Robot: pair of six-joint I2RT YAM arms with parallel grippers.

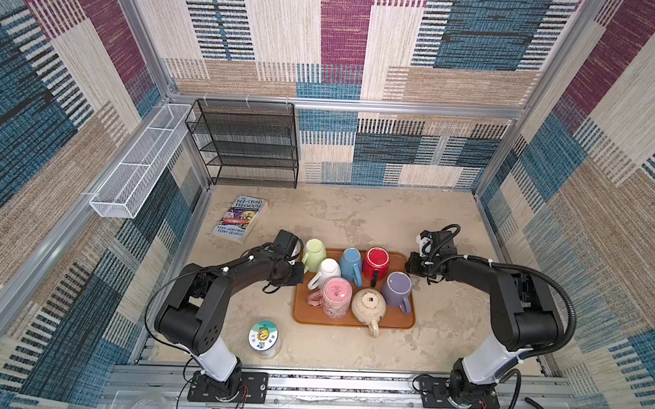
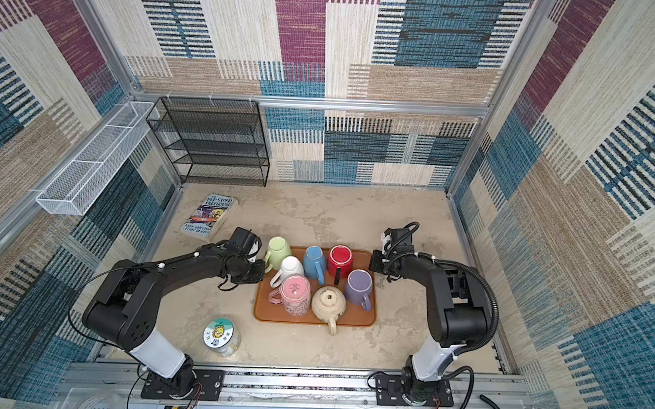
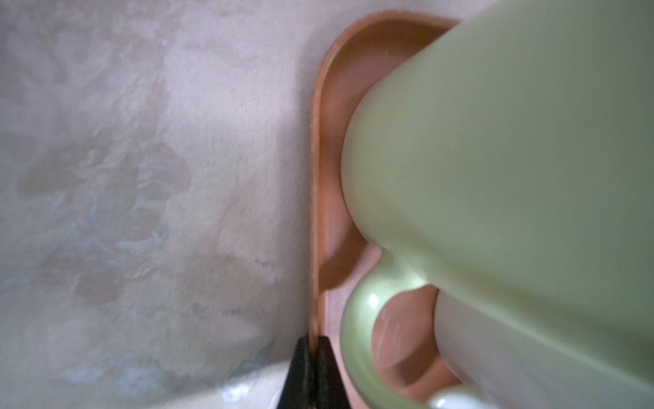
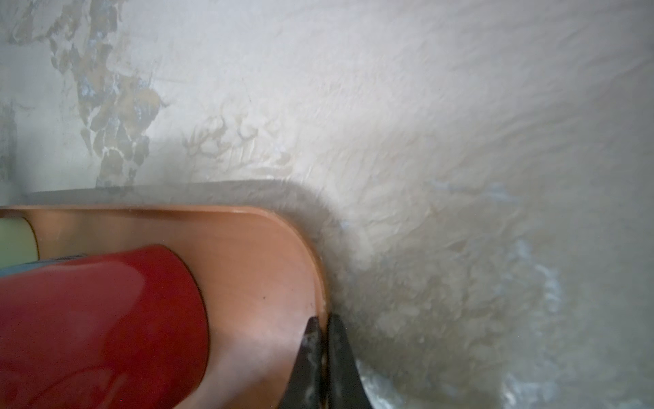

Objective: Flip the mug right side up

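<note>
Both left fingers (image 3: 310,359) and right fingers (image 4: 320,350) are clamped on the tray (image 1: 396,320) rim. In it we see the green mug (image 3: 495,159) just beside the left pair, the red mug (image 4: 99,318) near the right.

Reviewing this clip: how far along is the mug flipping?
Done: nothing visible. The pink mug, cream mug and red mug show their bases, and no mug is plainly upright. In hand: no mug. The left tool and right tool are shut, seemingly pinching the tray by its rim on either side. Left: choosing a mug, grasping it and turning it.
</note>
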